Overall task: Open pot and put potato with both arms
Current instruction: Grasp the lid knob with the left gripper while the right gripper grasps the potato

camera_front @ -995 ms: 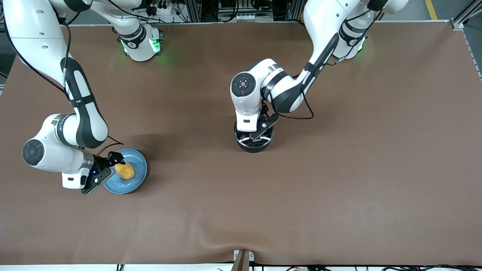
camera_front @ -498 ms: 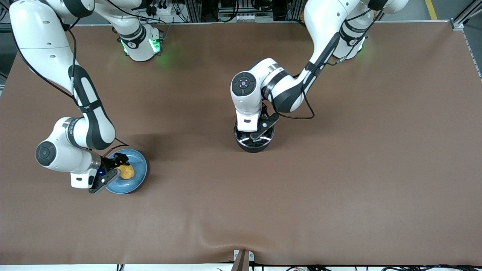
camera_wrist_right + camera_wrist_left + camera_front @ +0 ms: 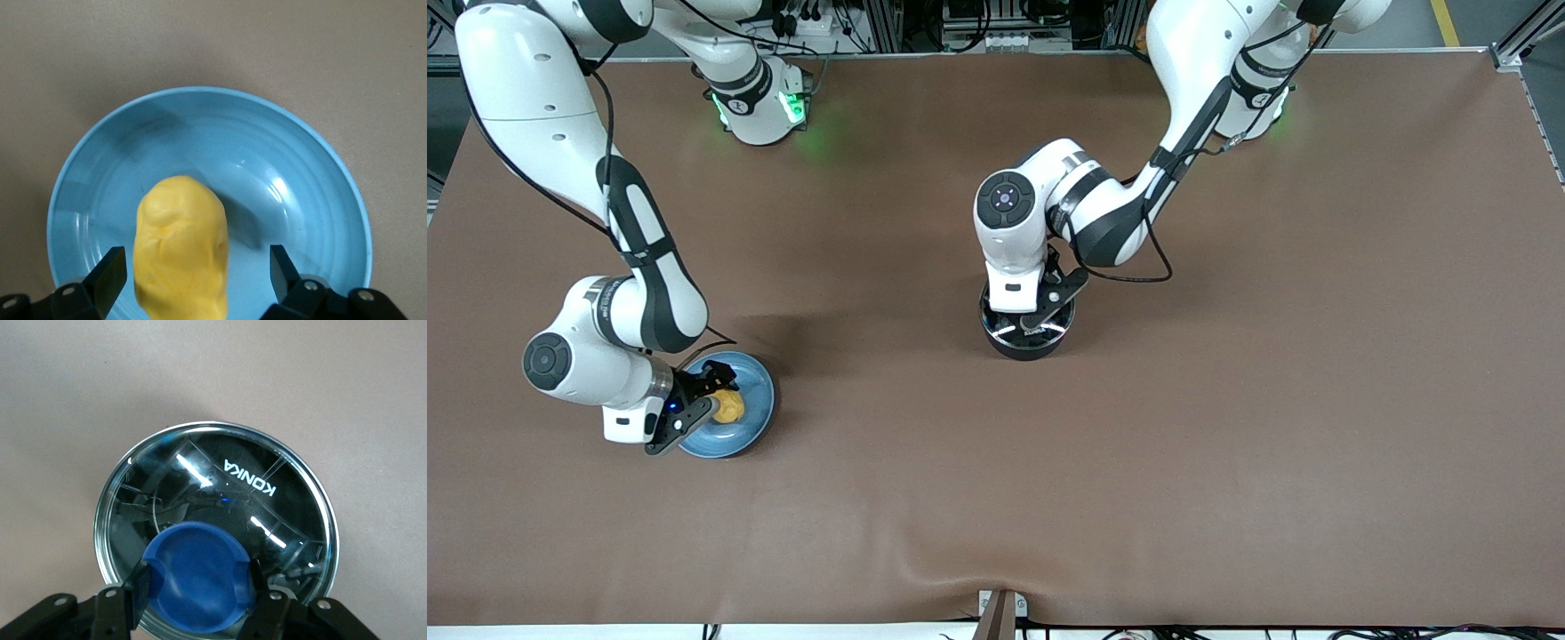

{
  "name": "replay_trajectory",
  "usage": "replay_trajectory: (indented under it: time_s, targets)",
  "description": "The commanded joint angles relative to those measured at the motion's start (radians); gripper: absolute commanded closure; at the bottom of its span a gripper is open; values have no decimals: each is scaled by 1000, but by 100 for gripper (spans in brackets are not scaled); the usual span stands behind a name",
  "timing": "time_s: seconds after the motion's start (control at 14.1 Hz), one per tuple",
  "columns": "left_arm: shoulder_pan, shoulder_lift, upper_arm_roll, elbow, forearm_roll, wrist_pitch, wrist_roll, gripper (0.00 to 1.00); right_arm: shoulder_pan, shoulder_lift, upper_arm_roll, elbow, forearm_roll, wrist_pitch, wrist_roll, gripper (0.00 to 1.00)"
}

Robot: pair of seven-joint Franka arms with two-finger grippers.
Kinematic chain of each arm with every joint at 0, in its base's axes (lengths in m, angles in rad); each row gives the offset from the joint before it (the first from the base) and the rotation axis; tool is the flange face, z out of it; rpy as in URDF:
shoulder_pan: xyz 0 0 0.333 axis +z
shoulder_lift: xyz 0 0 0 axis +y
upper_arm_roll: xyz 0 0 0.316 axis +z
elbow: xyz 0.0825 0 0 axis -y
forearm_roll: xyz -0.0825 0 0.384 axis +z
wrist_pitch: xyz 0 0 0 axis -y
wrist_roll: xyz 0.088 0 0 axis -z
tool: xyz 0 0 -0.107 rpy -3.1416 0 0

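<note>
The black pot stands mid-table with its glass lid on; its handle is hidden under the left arm. My left gripper is right over the lid. In the left wrist view my left gripper has its fingers pressed on both sides of the blue knob. The yellow potato lies on a light-blue plate toward the right arm's end. My right gripper is open and low over it. In the right wrist view my right gripper straddles the potato, with a gap at one finger.
The brown table cover is bare toward the left arm's end. A small fixture sits at the table edge nearest the front camera. The plate's rim rings the potato.
The right arm has come down toward the plate, bringing its open gripper lower over the potato. The left arm has barely shifted over the pot lid.
</note>
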Motion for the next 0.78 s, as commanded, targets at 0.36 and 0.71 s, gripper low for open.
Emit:
replay_trajectory:
  time_s: [0.36,0.71]
  targets:
    - [155,-219,0,-35,9,-104,129,100,-1,-2,-1,-8,25,15,-2,83]
    - [334,-270,0,-54,8,-192,388,100,5,-118,-1,0,25,-126,120,97]
